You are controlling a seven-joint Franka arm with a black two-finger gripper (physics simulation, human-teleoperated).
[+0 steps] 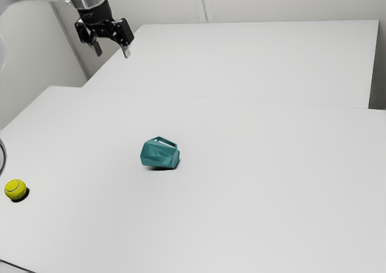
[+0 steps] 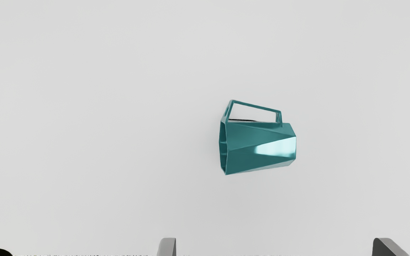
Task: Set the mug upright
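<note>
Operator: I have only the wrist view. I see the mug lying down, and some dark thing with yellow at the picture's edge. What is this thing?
Observer: It is a tennis ball, resting on the table.
Operator: Thank you. And my gripper, is it already down beside the mug?
Observer: No. In the exterior view it hangs raised, with a wide gap between its fingertips and the mug.

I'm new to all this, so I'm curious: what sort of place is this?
Probably a simulated robot test area: a black gripper hangs open above a plain white table that holds a tipped teal mug and a yellow ball.
</note>
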